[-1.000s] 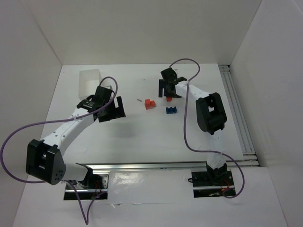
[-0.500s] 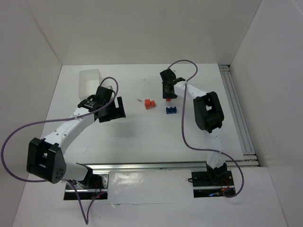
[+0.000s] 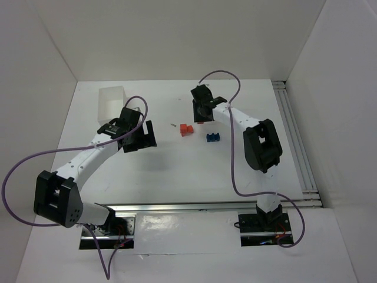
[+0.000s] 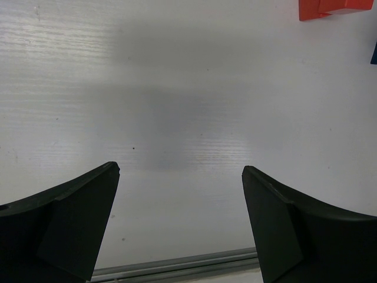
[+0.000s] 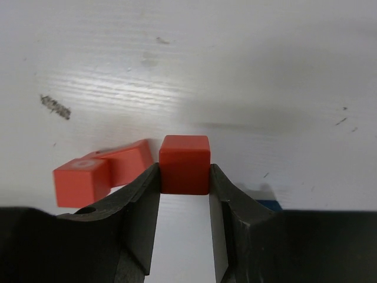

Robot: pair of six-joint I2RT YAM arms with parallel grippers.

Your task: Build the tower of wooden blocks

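**Right arm clamps a red cube at the far side of the table**

Your right gripper is closed on a small red cube. The two black fingers press its left and right faces, and the cube's top stands clear above the fingertips. From the wrist view you cannot tell whether the cube is off the table.

Just left of the held cube, a red-orange block lies flat on the white surface, a small round mark on its top face. A notched blue block sits near it on the right, apart from both red pieces.

Your left gripper hangs over bare table with its fingers spread wide and nothing between them. It is well apart from the blocks, and a white box stands beyond it near the back-left corner.
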